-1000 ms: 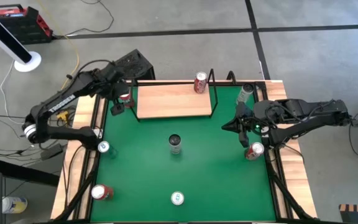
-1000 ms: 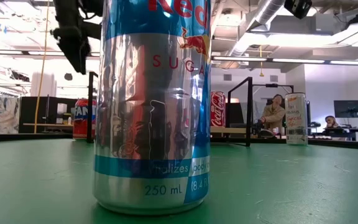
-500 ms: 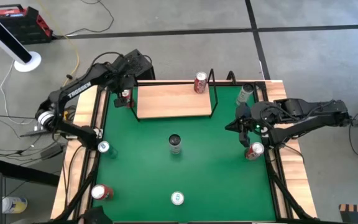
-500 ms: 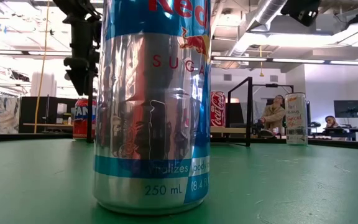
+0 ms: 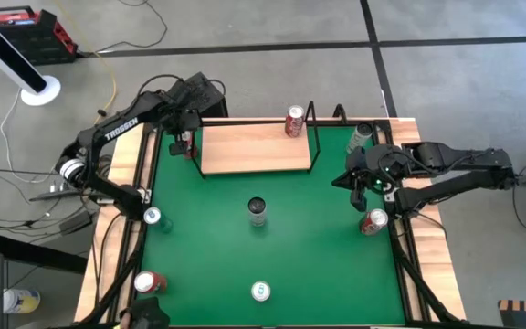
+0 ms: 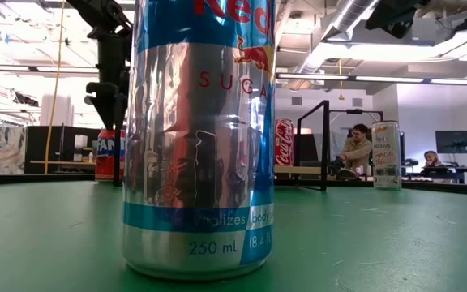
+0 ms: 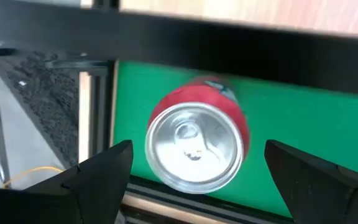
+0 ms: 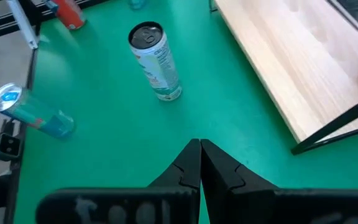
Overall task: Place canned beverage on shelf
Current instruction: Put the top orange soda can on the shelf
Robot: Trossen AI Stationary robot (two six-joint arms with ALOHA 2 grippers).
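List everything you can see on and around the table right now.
shelf: one, light wood with black wire frame, far side of the mat
green mat: one, covers the table top
red can on shelf: one, far right corner of the board
red can by shelf: one, on the mat off the shelf's left end
dark-topped can: one, pale, mat centre
blue-and-silver can: one, near edge, middle
teal-topped can: one, left edge
red corner can: one, near left corner
red-and-silver can: one, right edge
grey can: one, right of the shelf
people: two, seated in the room behind
left gripper: open, above the red can by shelf
right gripper: shut, over the mat's right side
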